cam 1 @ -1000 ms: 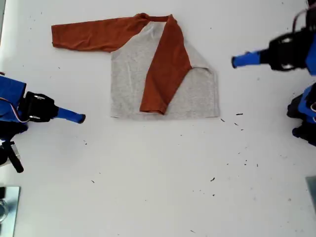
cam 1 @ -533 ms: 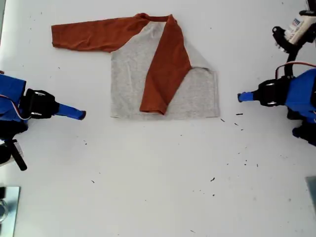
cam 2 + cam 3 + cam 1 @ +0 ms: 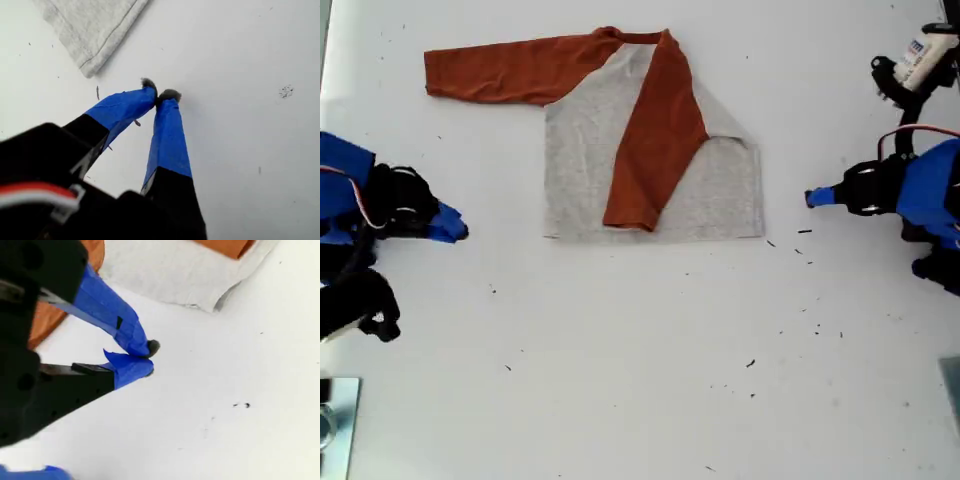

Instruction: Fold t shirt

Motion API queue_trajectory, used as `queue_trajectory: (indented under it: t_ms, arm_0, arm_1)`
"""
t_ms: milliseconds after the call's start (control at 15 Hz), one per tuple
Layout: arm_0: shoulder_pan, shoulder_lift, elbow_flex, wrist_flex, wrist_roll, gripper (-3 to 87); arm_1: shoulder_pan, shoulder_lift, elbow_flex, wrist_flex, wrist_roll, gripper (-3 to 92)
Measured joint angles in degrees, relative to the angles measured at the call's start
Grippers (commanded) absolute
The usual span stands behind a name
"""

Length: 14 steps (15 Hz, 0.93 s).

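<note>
The small light heather-grey raglan t shirt with rust-orange sleeves (image 3: 585,150) lies flat toward 12 o'clock of the exterior view. One orange sleeve (image 3: 655,140) is folded diagonally across the grey body. The other sleeve (image 3: 510,70) reaches out flat toward 10 o'clock. Expect thin, limp knit: very light, no stiffness, likely to drag and wrinkle rather than slide as a sheet, so pinch one layer at an edge and lift before carrying it over. The outstretched sleeve's cuff looks like the best hold, then the hem corners, which show a stitched edge in both wrist views. My first gripper (image 3: 812,198) sits at 3 o'clock of the exterior view, near the hem corner, blue-taped tips pressed together on nothing. My second gripper (image 3: 455,228) sits at 9 o'clock, near the opposite hem corner, also clenched and empty. The smooth white matte table (image 3: 640,380) offers little to grip against, with ample bare room toward 6 o'clock and a few dark specks (image 3: 805,232).
</note>
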Motion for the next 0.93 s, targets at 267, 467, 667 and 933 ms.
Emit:
queue_trajectory:
  t_ms: [267,467,667,933]
  arm_0:
    - [-27.33,-19.34,-23.47,8.35,23.64,31.9]
    - [-54.14,-19.78,-23.99,8.35,40.08,32.5]
    - [-67.85,-26.19,-20.48,1.58,43.95,29.9]
    - [-69.26,-34.80,-10.72,-12.66,44.21,28.0]
  arm_1:
    - [-0.53,0.00,0.09,0.00,-0.09,3.5]
    - [-1.58,0.00,0.09,0.00,-0.09,3.5]
    - [-1.93,0.18,0.09,0.00,-0.18,3.5]
    - [-2.81,0.18,0.09,0.00,-0.18,3.5]
